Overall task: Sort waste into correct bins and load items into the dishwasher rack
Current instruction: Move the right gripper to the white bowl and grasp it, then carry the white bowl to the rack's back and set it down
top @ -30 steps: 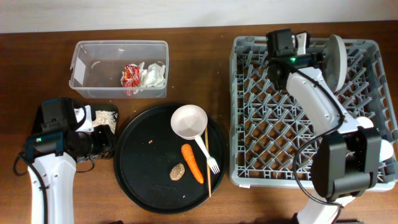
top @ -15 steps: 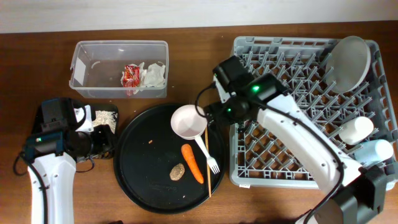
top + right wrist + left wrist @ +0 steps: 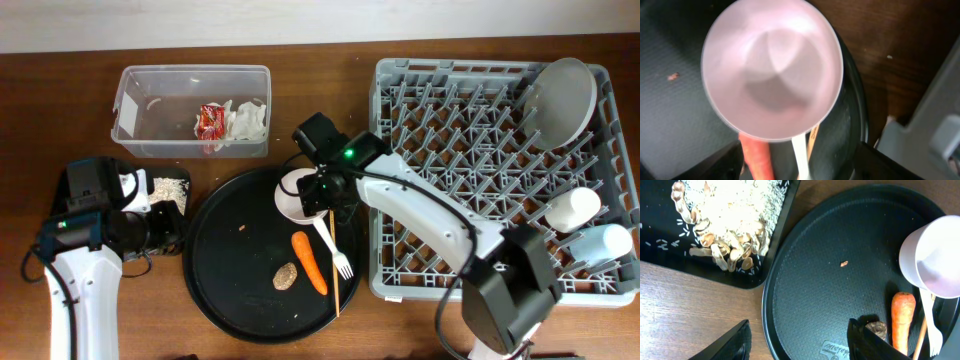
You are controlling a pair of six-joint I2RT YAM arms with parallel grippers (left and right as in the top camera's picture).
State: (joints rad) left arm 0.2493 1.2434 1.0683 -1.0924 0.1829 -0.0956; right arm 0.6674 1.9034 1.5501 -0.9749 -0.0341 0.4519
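**Inspector:** Right gripper point(image 3: 323, 190), position and state?

**Assessor:** It hangs over the small pale bowl point(image 3: 772, 75), at the upper right of the round black tray point(image 3: 230, 290). The wrist view shows its fingers spread wide on either side of the bowl, with nothing clamped. I cannot tell whether they touch the rim.

**Inspector:** Left gripper point(image 3: 799, 342)?

**Assessor:** The jaws are wide apart and empty. It is above the round tray's left edge, just beside the shallow black tray point(image 3: 665, 255) (which carries the rice-like scraps point(image 3: 735, 210)).

**Inspector:** Waste?

**Assessor:** The carrot point(image 3: 309, 262) and brown lump point(image 3: 285, 276) lie close together on the round tray, below the bowl. The red-and-silver wrapper point(image 3: 210, 120) and white tissue point(image 3: 247, 118) sit in the clear tub point(image 3: 150, 100).

**Inspector:** Items?

**Assessor:** The white fork point(image 3: 335, 248) and chopstick point(image 3: 335, 295) lie on the round tray, right of the carrot. The bowl hides the end of the fork's handle.

**Inspector:** Rack?

**Assessor:** The grey rack point(image 3: 450, 120) holds the white plate point(image 3: 560, 100), leaning in the far right corner. The white cup point(image 3: 572, 208) and light blue cup point(image 3: 608, 243) are along its right side.
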